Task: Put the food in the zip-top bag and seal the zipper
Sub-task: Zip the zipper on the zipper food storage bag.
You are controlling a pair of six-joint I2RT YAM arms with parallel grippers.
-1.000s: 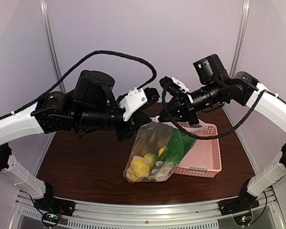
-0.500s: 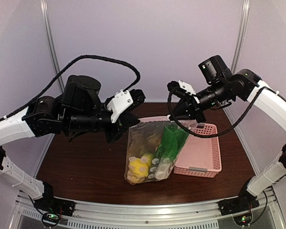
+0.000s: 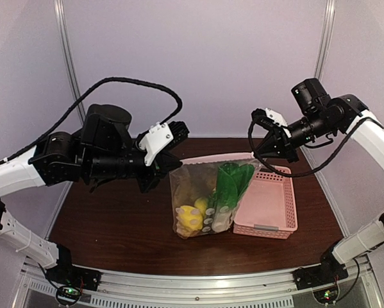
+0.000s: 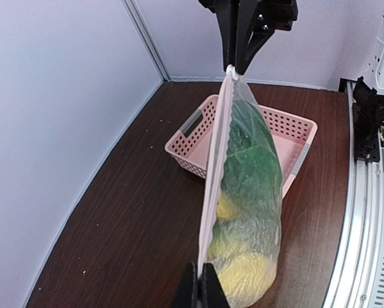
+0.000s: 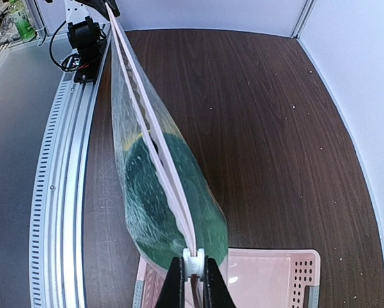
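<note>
The clear dotted zip-top bag (image 3: 211,196) hangs above the table, stretched between both grippers, with yellow lemons (image 3: 190,218) and green vegetables (image 3: 229,186) inside. My left gripper (image 3: 168,163) is shut on the bag's left top corner (image 4: 202,273). My right gripper (image 3: 263,154) is shut on the white slider tab (image 5: 193,263) at the right end of the zipper (image 5: 154,138). In the right wrist view the two pale zipper strips lie slightly apart along the mouth. The bag's filled body shows in the left wrist view (image 4: 252,212).
A pink perforated basket (image 3: 276,208) stands on the dark wood table (image 3: 115,218) behind and right of the bag, and shows under the bag in the left wrist view (image 4: 288,131). Metal rail (image 3: 198,282) runs along the near edge.
Both grippers have drawn apart, the left one to the left and the right one to the right with the slider, pulling the bag's mouth edge taut and spreading the bag wider.
</note>
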